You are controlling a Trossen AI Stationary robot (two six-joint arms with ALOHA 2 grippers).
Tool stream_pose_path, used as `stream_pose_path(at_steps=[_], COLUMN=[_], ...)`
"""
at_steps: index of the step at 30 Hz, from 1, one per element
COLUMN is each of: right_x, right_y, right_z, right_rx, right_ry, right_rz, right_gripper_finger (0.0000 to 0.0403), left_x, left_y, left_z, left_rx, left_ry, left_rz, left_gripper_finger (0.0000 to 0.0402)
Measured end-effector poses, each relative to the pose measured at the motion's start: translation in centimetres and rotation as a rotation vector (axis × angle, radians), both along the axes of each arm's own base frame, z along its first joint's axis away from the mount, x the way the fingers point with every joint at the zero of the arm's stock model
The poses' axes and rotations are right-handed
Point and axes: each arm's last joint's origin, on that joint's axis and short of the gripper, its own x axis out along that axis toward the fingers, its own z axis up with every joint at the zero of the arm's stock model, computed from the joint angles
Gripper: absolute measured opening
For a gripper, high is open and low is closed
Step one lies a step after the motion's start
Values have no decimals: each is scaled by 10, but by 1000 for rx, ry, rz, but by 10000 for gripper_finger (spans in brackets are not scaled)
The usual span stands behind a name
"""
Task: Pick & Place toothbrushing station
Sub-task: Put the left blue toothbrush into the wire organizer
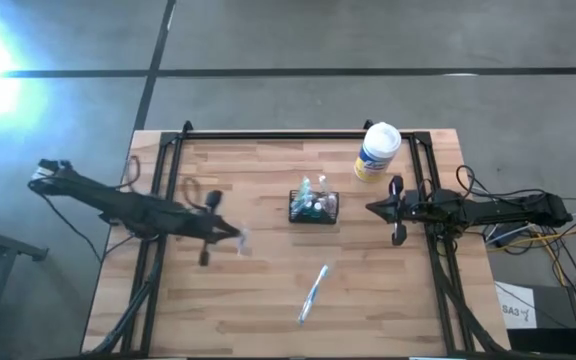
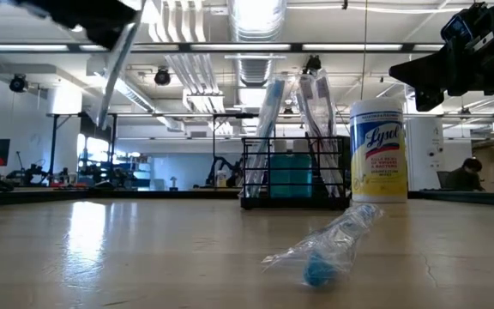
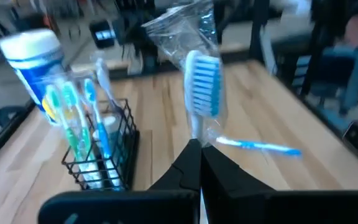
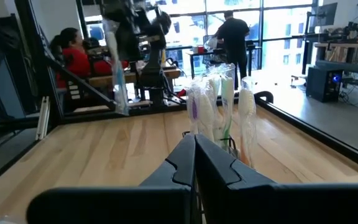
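The black wire caddy (image 1: 314, 207) stands at the table's middle on its base and holds several wrapped toothbrushes upright; it also shows in the low view (image 2: 294, 176) and in both wrist views (image 3: 101, 155) (image 4: 219, 118). My left gripper (image 1: 230, 232) is to its left, raised, shut on a blue toothbrush in a clear wrapper (image 3: 202, 81). My right gripper (image 1: 371, 208) hovers shut and empty just right of the caddy, fingers pointing at it (image 4: 195, 146). Another wrapped blue toothbrush (image 1: 313, 293) lies flat on the table nearer the front (image 2: 328, 249). My left gripper pinches the wrapped toothbrush by its handle (image 3: 196, 138) between its two shut fingers, with the wrapper around it. The bristle head (image 3: 204, 84) sticks out beyond the fingertips. In the low view the brush (image 2: 114, 73) hangs slanting below the gripper, clear of the table.
A white cylindrical canister with a yellow label (image 1: 377, 151) stands at the far right, behind the caddy (image 2: 378, 150). Black frame rails (image 1: 298, 135) run along the table's far, left and right edges. People show in the room beyond the table (image 4: 73, 53).
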Motion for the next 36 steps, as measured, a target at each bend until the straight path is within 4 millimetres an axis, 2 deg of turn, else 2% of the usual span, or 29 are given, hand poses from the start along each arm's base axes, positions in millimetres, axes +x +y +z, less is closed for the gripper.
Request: stream_pose_path(at_steps=[3,7,18,25,30,36], right_x=[0,0,0,0,0,0], right_y=[0,0,0,0,0,0], right_z=[1,1,1,1,1,2], right_rx=[0,-3,-15,-19,-19,-19], right_ry=[-6,-8,-7,-6,-5,-18], right_rz=[0,-1,-2,-2,-2,-2], right_gripper_finger=[8,8,8,8,8,8], left_x=[-25,-48,-73,-74,-69,-54], left_y=[8,16,27,32,33,38], left_z=[-20,-42,-70,-73,-64,-45], left_rx=[-45,-84,-77,-132,-149,-54], left_ry=[-137,-246,-291,-390,-502,-483], left_rz=[-21,-65,-74,-29,-50,-31], left_gripper_finger=[0,0,0,0,0,0])
